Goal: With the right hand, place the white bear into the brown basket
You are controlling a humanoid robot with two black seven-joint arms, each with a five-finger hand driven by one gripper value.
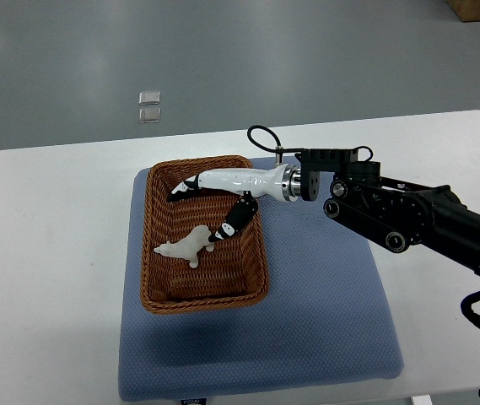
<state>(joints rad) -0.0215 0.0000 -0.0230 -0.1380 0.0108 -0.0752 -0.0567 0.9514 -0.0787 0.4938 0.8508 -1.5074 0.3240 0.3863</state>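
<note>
My right robot hand (210,207) reaches in from the right edge and sits over the brown basket (162,285), its white palm lying across the basket's far half. The fingers (184,187) are spread and hold nothing: some stretch toward the far-left corner, and one black-tipped digit (233,221) angles down toward the basket's middle. The white bear (186,245) lies on the woven floor of the basket, near its centre, just below and to the left of that lowered digit; the tip is very close to the bear's rear end, and I cannot tell whether they touch. The bear's long axis runs diagonally, head end pointing to the lower left, rear end to the upper right. The basket rests on a blue mat (324,312), which lies on the white worktop (45,253). My left arm does not show.
</note>
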